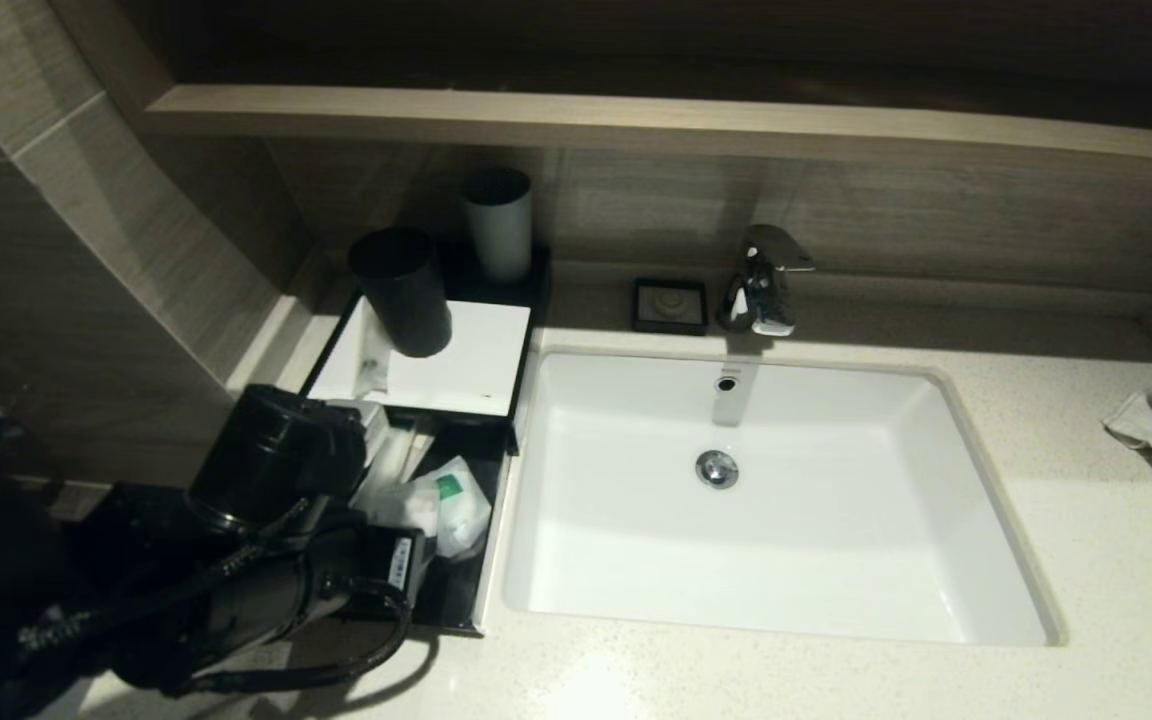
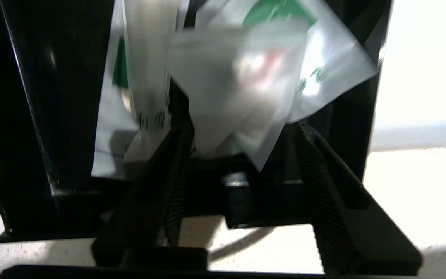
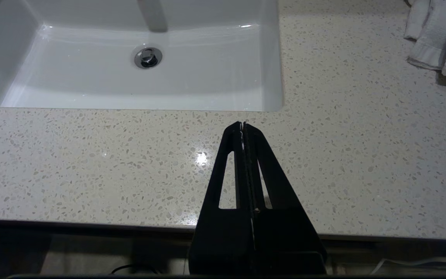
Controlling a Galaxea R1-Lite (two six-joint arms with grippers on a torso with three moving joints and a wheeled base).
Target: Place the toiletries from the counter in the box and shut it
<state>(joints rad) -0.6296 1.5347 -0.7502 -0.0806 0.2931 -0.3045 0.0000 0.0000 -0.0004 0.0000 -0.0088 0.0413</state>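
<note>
Left hand [image 2: 242,128], fingers apart, above toiletries [image 1: 441,500] inside box [image 1: 456,600] drawer.

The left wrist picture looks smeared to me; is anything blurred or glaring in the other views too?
Left wrist view: the packets are blurred and the counter is washed out. Head view: dim, with the left arm a dark shape. Right wrist view: sharp, with one bright glint on the counter beside the right claw.

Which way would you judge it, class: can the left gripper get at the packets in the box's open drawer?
Probably yes: the left gripper hangs open right over the packets in the drawer, with nothing between.
</note>
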